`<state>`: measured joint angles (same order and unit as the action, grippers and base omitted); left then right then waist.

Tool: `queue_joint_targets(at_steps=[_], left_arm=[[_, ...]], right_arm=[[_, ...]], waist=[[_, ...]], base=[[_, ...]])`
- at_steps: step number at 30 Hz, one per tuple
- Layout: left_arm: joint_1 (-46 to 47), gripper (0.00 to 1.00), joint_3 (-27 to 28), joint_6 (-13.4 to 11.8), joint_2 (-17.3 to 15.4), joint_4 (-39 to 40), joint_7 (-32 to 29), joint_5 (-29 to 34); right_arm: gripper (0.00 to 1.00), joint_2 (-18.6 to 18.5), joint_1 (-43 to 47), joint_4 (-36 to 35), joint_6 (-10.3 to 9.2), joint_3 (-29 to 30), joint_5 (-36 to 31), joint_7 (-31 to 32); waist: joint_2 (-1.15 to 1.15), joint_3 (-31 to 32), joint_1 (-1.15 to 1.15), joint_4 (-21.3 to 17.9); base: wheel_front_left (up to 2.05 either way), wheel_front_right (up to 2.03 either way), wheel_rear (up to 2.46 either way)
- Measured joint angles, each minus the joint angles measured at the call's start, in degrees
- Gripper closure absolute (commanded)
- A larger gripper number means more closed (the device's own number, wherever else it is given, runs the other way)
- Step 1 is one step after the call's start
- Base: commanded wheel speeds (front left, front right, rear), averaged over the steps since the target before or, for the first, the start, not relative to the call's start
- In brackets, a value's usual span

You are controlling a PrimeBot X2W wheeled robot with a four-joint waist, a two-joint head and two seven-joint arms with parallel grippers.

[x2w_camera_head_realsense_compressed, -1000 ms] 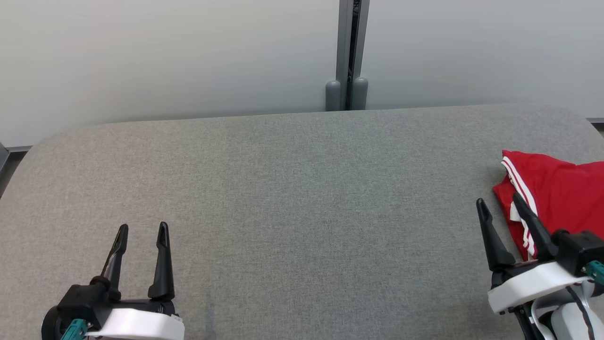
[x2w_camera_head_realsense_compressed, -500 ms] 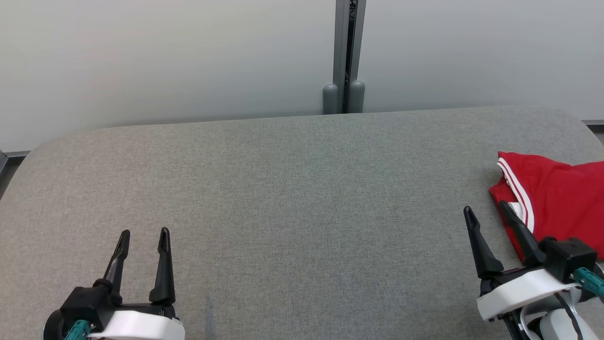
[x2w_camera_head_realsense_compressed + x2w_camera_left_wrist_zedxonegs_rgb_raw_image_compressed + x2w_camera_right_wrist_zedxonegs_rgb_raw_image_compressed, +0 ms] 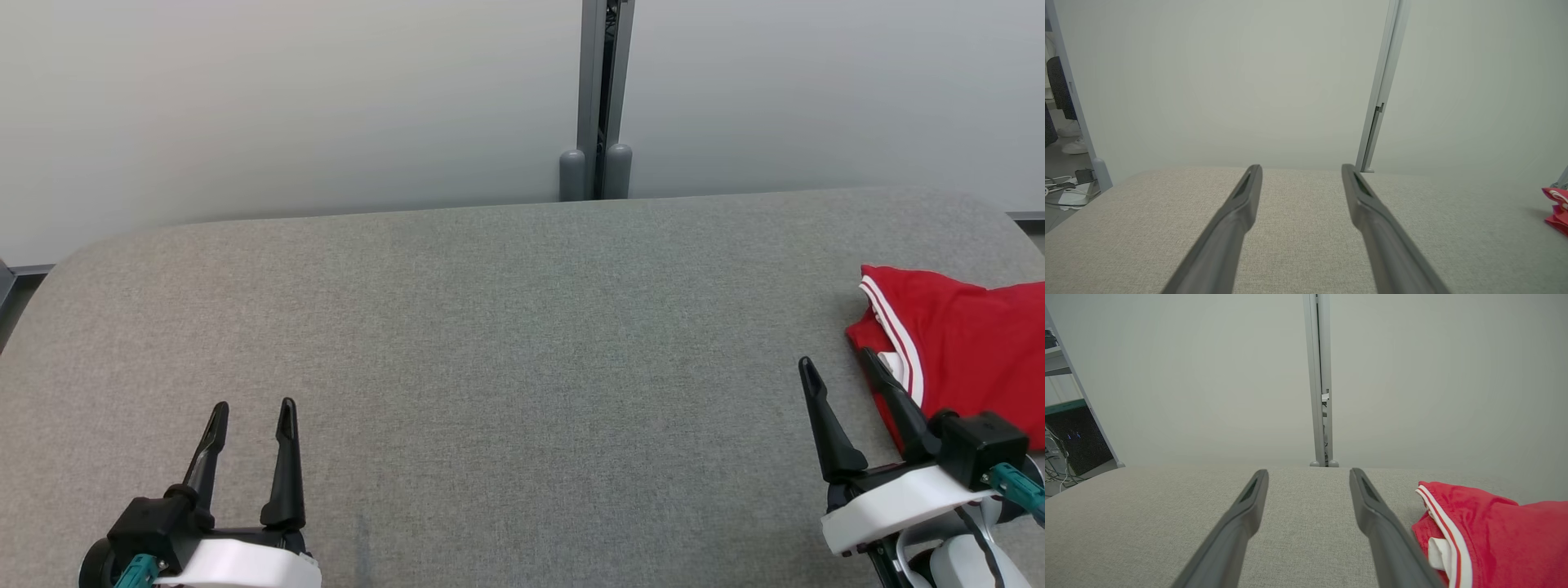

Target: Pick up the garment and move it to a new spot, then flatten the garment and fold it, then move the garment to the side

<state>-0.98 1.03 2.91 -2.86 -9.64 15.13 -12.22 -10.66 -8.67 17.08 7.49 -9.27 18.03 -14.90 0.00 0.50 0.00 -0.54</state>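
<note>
A: Whereabouts of the garment [image 3: 967, 351]?
B: Far right of the worktop [image 3: 522, 327], red with white stripes, loosely folded, cut off by the head view's right edge.
A: Nearest arm?
B: Nearest: right pincer [image 3: 837, 359], released, empty, just left of the striped hem [image 3: 891, 322]; right finger across the cloth in the head view, touching or above cannot tell. Also released and empty: left pincer [image 3: 253, 405], well apart at the near left.
A: Long axis?
B: Probably rightward, away from the pincer; full extent hidden. Hem running near to far.
A: Surface, room?
B: Grey woven cloth cover, rounded corners. Pale wall panels [image 3: 286, 98] behind, grey post [image 3: 602, 82] between them.
</note>
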Motion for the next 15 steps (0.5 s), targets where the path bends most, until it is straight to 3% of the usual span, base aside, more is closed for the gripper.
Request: queue_joint_targets(at_steps=[15], left_arm=[[0.0, 0.0, 0.3, -0.5, 0.0, -0.5, 0.0, -0.6]], right_arm=[[0.0, 0.9, 0.0, -0.4, 0.0, 1.0, 0.1, 0.0]], waist=[[0.0, 0.4, 0.0, -0.8]], base=[[0.0, 0.0, 0.0]])
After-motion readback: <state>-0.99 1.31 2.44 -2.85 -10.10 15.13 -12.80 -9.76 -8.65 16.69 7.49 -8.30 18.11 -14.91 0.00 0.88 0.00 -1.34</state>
